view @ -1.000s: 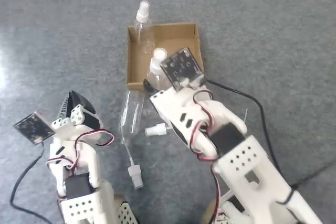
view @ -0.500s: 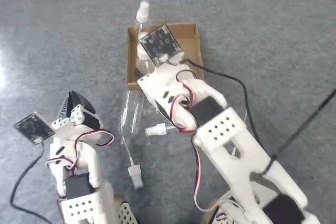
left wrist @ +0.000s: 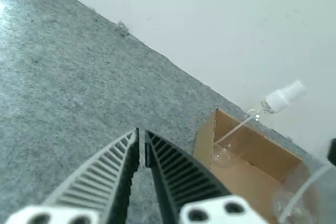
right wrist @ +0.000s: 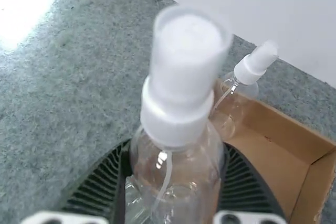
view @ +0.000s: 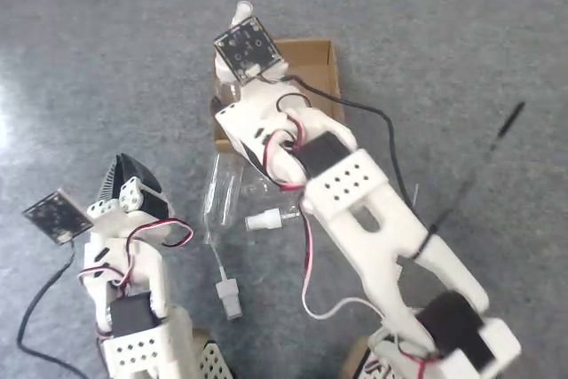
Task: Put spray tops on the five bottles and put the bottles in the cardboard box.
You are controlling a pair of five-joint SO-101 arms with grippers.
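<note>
My right gripper [right wrist: 173,184] is shut on a clear bottle [right wrist: 176,145] with a white spray top [right wrist: 184,72], held upright. In the high view the right arm [view: 293,144] stretches over the left wall of the cardboard box [view: 315,64], hiding the gripper. Another capped bottle [right wrist: 247,72] stands in the box's far left corner, its top [view: 241,11] poking out behind the arm. A bare clear bottle [view: 222,191] lies on the carpet in front of the box. Two loose spray tops [view: 264,219] [view: 229,294] lie near it. My left gripper [view: 120,170] is shut and holds nothing, low at the near left.
Grey carpet covers the table, and a white wall runs along the far edge. The right arm's black cable [view: 390,144] trails across the carpet to the right of the box. The left wrist view looks past the shut fingers to the box [left wrist: 247,153].
The right arm has swung left and farther back, carrying the capped bottle from the box's front edge to its left wall. The left arm has kept still.
</note>
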